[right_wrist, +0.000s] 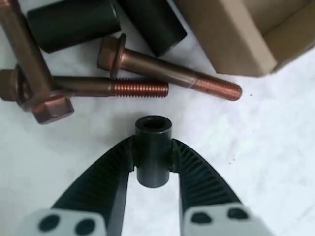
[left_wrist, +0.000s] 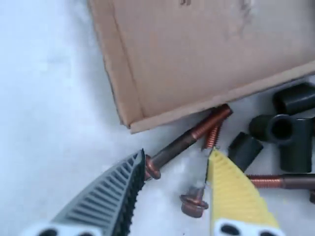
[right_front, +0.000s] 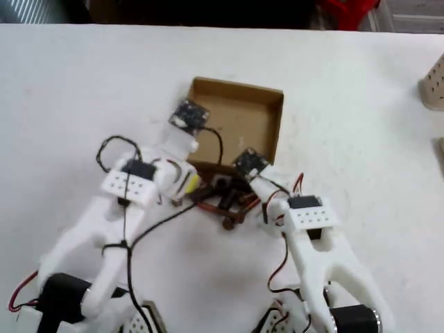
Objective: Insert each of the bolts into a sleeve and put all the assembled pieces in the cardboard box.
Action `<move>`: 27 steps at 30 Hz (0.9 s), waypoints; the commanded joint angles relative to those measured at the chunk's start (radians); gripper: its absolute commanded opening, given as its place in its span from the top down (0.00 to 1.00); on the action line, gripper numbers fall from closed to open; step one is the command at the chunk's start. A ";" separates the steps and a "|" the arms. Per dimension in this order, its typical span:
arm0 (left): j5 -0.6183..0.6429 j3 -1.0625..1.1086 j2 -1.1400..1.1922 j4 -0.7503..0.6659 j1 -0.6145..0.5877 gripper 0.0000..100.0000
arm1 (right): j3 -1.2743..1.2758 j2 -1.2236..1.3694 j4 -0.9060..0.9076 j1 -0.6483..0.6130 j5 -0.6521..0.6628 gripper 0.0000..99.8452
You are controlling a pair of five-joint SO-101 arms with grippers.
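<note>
The cardboard box lies open mid-table, and its corner is close to both arms. My left gripper is open over two copper bolts: a long one lies against the box wall, a second lies by the yellow finger. Several black sleeves and another bolt lie beside them. My right gripper is shut on a black sleeve held just above the table. Three bolts and two sleeves lie beyond it.
Bolts and sleeves are piled just in front of the box, between the two arms. The box corner stands close to the right gripper. A pale perforated object sits at the table's right edge.
</note>
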 commanded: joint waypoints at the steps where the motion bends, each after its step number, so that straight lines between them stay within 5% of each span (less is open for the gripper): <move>1: 0.009 -0.041 0.056 -0.035 0.042 0.73 | -0.038 -0.016 -0.013 -0.013 0.014 0.98; 9: 0.008 -0.295 0.355 0.003 -0.035 0.78 | -0.029 -0.019 -0.015 -0.013 0.014 0.98; 27: -0.061 -0.239 0.271 0.044 -0.110 0.78 | -0.029 -0.019 -0.015 -0.013 0.014 0.98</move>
